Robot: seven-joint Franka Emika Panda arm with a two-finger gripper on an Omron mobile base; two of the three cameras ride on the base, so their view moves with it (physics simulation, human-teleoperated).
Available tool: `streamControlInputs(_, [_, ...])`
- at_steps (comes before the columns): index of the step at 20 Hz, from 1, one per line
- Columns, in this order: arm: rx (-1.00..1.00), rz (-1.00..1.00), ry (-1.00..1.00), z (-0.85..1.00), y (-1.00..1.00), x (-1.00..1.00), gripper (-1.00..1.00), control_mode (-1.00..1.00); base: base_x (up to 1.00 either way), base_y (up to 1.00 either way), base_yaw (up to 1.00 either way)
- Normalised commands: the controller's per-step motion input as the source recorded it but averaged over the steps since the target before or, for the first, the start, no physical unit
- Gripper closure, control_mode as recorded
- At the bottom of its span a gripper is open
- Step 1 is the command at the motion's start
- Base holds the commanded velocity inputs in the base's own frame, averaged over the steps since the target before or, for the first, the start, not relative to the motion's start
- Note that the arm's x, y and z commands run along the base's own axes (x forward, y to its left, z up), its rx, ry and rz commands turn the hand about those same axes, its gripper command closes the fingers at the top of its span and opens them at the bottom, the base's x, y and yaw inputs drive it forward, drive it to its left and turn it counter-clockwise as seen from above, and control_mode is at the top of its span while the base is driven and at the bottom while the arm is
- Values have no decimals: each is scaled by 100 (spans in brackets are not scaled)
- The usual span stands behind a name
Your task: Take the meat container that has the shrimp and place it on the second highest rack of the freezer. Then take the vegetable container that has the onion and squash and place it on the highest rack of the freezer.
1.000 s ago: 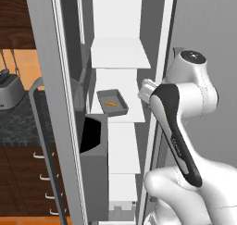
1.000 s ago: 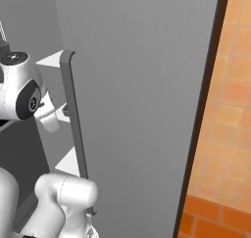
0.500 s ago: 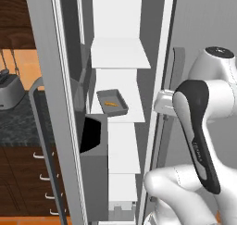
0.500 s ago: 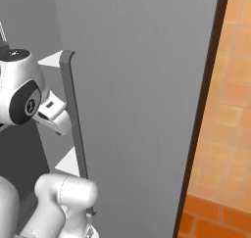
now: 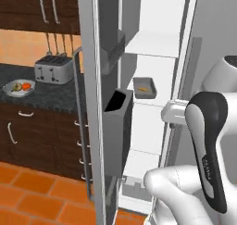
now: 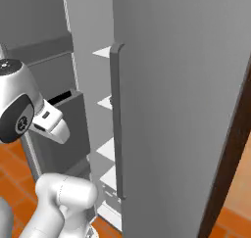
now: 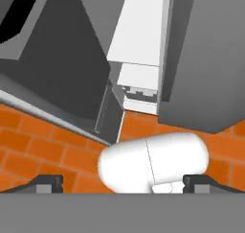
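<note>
**Shrimp tray resting on a freezer shelf, arm clear of the opening**

Left base view: the freezer (image 5: 152, 80) stands open, its white interior facing the camera. The meat container (image 5: 144, 87), a grey tray, sits on a white shelf, the second highest rack (image 5: 148, 100), with the shrimp (image 5: 144, 89) a small orange fleck inside it. Above it lies the highest rack (image 5: 152, 44), bare. The grey door (image 5: 99, 103) hangs open to the left with a dark bin (image 5: 118, 127). On the dark counter (image 5: 41, 87) sit a toaster (image 5: 54, 69) and a plate of vegetables (image 5: 19, 86), probably the next pickup.

Right base view: the white arm is bent beside the freezer, outside the shelves.

Hand view: the gripper (image 7: 122, 181) looks down at the orange brick floor (image 7: 43, 155); its fingertips (image 7: 48, 181) are spread wide, holding nothing.
</note>
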Motion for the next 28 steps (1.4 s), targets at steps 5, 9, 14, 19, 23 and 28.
streamControlInputs(5, [0, 0, 0, 0, 0, 0, -100, 100, -34, 3, 82])
streamControlInputs(9, [0, 0, 0, 0, 0, 0, -100, 100, -30, 48, 79])
streamControlInputs(14, [0, 0, 0, 0, 0, 0, -100, 100, -20, 74, 83])
streamControlInputs(19, [0, 0, 0, 0, 0, 0, -100, 100, 39, 78, 61])
streamControlInputs(23, [0, 0, 0, 0, 0, 0, -100, 100, 100, 35, 3])
streamControlInputs(28, [0, 0, 0, 0, 0, 0, -100, 100, 100, 3, -8])
